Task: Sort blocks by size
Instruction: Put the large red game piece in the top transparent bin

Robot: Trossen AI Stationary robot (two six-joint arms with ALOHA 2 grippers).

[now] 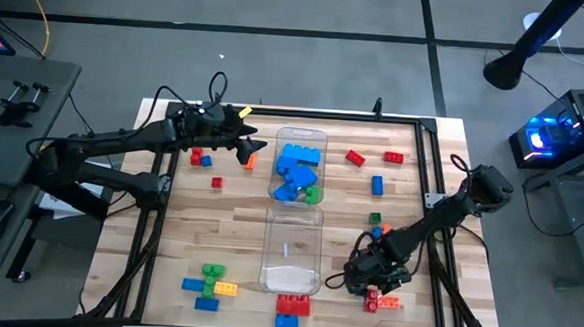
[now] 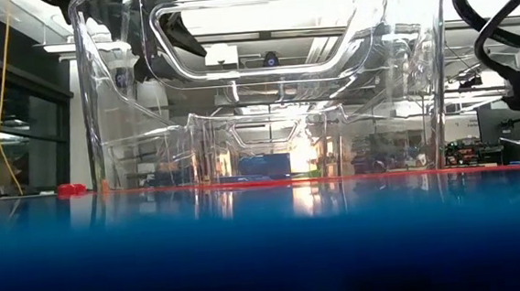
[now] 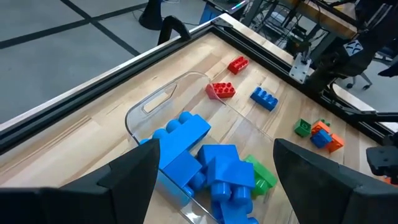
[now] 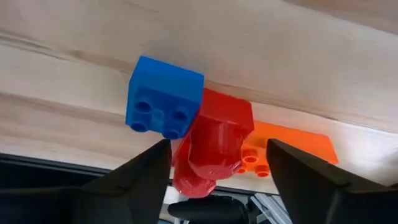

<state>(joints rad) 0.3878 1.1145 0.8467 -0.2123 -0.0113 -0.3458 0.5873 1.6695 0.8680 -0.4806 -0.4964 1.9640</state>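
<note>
**A:** Between the fingers of the right gripper [image 4: 214, 168] we list item one: a red block [image 4: 214, 146], dead centre and nearest of all. The fingers stand apart on either flank of it, not yet pressed to its sides as far as we can tell.

**B:** And its neighbours?

**A:** Touching it, one to each side — a blue block [image 4: 163, 98] and an orange block [image 4: 283, 149], the three bunched on the table [image 1: 167, 247] near its right front corner. The red one's long axis seems to run straight away from the claw, so we judge the fingers already line up across its narrow width.

**B:** Risk?

**A:** We expect the fingers may nudge the blue or orange piece on closing; the gaps are slim.

**B:** Farther off?

**A:** The near bin [image 1: 292, 249] at centre, holding no blocks we can see; beyond it the far bin [image 1: 300, 164] with large blue blocks [image 3: 186, 146] and a green one. The left gripper [image 3: 214, 186] hovers by that far bin, fingers spread wide, holding nothing — well apart from the red block, so the right arm is plainly the nearer.
</note>
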